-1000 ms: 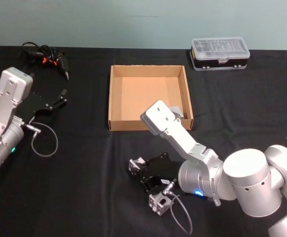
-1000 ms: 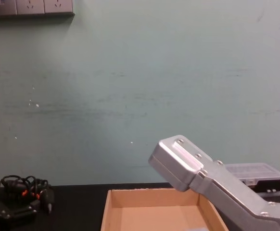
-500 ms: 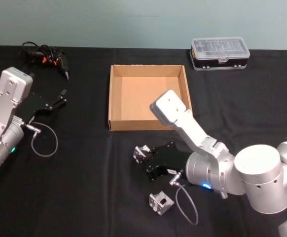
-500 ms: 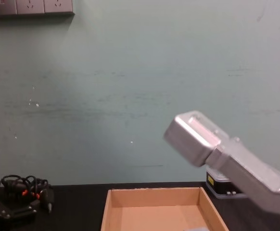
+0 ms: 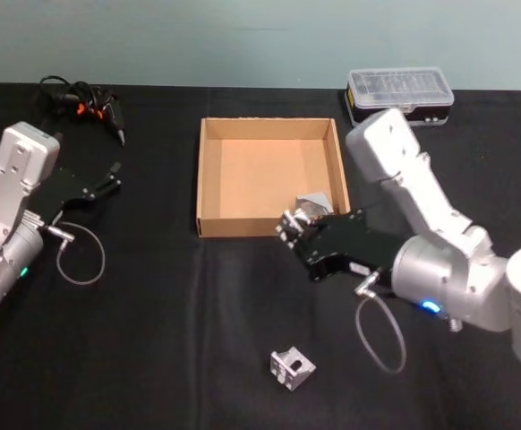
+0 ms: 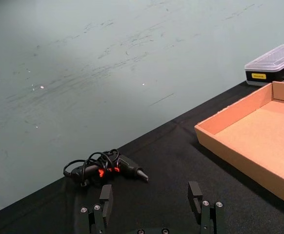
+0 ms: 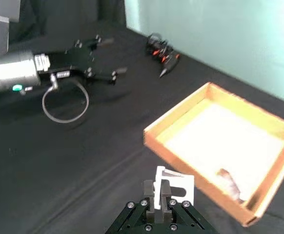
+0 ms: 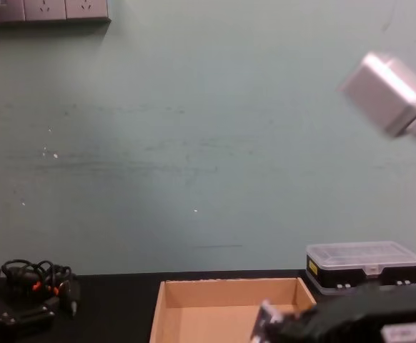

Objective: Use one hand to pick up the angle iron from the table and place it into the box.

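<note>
My right gripper [image 5: 289, 226] hovers just above the front wall of the tan cardboard box [image 5: 200, 170], near its front right corner. In the right wrist view the gripper [image 7: 157, 192] is shut on a silver angle iron [image 7: 179, 187], held off the black table in front of the box wall [image 7: 181, 151]. The chest view catches this gripper [image 8: 266, 323] low, before the box [image 8: 226, 287]. Another angle iron [image 5: 292, 367] lies on the table [image 5: 153, 340] near the front. My left gripper [image 5: 108, 179] rests open at the far left, its fingers [image 6: 195, 195] spread with nothing between them.
A small grey piece [image 5: 314, 201] lies inside the box by its front right corner. A clear-lidded plastic case [image 5: 399, 94] stands behind the box on the right. A black cable bundle with orange marks [image 5: 81, 103] sits at the back left.
My right arm has risen and swung back and to the right, carrying the angle iron from the front of the table to the box's front wall. The left arm has stayed still.
</note>
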{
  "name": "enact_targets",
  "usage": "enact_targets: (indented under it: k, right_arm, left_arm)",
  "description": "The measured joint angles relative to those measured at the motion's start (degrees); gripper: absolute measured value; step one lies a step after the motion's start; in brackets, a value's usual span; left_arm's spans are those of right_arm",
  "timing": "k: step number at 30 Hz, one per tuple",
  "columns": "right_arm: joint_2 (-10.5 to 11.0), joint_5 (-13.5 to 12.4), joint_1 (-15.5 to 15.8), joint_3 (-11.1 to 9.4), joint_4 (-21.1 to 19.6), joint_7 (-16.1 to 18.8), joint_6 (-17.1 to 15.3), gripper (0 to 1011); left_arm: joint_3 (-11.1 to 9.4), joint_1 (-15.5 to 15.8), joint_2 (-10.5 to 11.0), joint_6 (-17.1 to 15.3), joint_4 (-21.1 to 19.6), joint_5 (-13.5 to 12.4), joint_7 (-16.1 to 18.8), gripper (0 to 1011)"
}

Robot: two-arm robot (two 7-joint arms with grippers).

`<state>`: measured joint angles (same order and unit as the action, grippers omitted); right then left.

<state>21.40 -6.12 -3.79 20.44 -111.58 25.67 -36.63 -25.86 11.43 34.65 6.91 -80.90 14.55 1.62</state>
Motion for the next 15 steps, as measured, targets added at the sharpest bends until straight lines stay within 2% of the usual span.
enact_targets:
  k: [4,7,15]
  right_arm:
    - [1.2,-1.7,0.4,-2.5,-1.6,-0.3,0.9,85]
    - [1.7,-2.5,0.2,-3.7,-1.9,-0.3,1.6,85]
    - [2.0,-3.8,-1.4,-4.2,-1.2,-0.8,2.7,85]
  left_arm:
    - [0.0,0.0,0.0,0.0,0.0,0.0,0.0,1011]
    - [0.0,0.0,0.0,0.0,0.0,0.0,0.0,1011]
    - [0.0,0.0,0.0,0.0,0.0,0.0,0.0,1011]
